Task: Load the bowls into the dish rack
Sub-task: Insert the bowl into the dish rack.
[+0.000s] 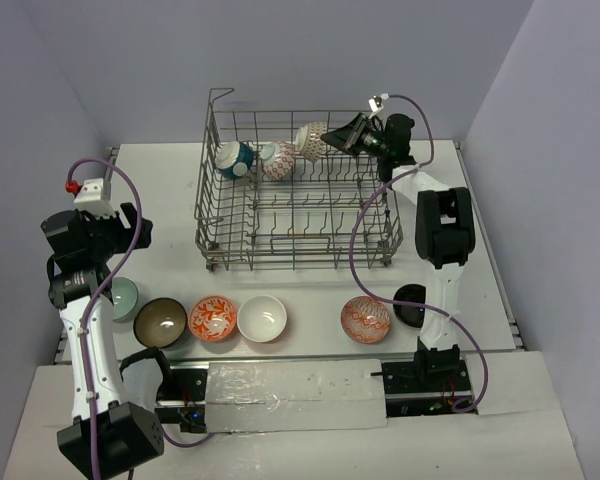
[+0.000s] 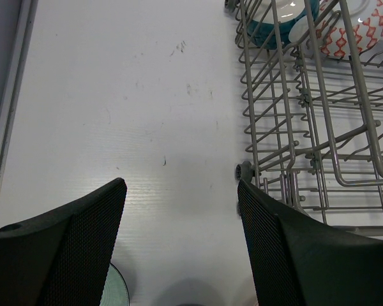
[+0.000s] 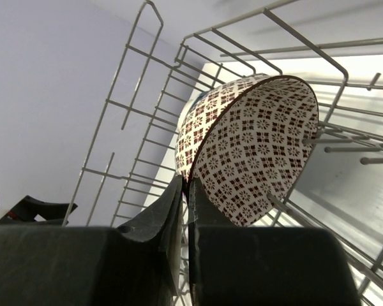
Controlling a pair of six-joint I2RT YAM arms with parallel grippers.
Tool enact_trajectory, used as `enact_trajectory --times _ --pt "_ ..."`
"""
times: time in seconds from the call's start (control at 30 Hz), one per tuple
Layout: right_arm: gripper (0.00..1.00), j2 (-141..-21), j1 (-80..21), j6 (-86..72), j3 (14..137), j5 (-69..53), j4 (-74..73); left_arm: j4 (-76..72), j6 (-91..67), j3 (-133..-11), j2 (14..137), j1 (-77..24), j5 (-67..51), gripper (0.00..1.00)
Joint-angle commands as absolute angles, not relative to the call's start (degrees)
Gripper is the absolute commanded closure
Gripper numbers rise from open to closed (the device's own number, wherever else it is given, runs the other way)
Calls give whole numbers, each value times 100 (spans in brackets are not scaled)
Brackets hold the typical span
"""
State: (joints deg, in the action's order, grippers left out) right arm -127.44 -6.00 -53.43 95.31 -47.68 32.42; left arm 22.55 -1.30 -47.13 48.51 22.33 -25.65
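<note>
The grey wire dish rack (image 1: pixel 298 240) stands mid-table. A teal bowl (image 1: pixel 233 160) and a red-patterned bowl (image 1: pixel 278 159) stand on edge in its back row. My right gripper (image 1: pixel 338 138) is shut on the rim of a dark-patterned bowl (image 3: pixel 252 143), holding it on edge in the rack's back middle; it also shows from above (image 1: pixel 311 139). On the table in front lie pale green (image 1: pixel 125 297), brown (image 1: pixel 161 321), orange-patterned (image 1: pixel 213 318), white (image 1: pixel 262 318), red-patterned (image 1: pixel 366 320) and black (image 1: pixel 411 305) bowls. My left gripper (image 2: pixel 182 242) is open and empty above the table, left of the rack (image 2: pixel 319 127).
Grey walls close the table at the back and sides. A foil-covered strip (image 1: pixel 295 381) runs along the near edge between the arm bases. My right arm's cable (image 1: pixel 365 240) hangs past the rack's right side.
</note>
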Motion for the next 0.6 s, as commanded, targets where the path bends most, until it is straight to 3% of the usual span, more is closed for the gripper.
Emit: enact_trajectory --times 0.0,0.57 --pt "92 -12349 -457 -4905 9632 -4895 2972 2224 -167 -4737 4834 2276 -2698 24" --pt "82 -12410 -448 -3692 10336 -4878 871 2180 -149 -4676 4764 2268 -2725 23"
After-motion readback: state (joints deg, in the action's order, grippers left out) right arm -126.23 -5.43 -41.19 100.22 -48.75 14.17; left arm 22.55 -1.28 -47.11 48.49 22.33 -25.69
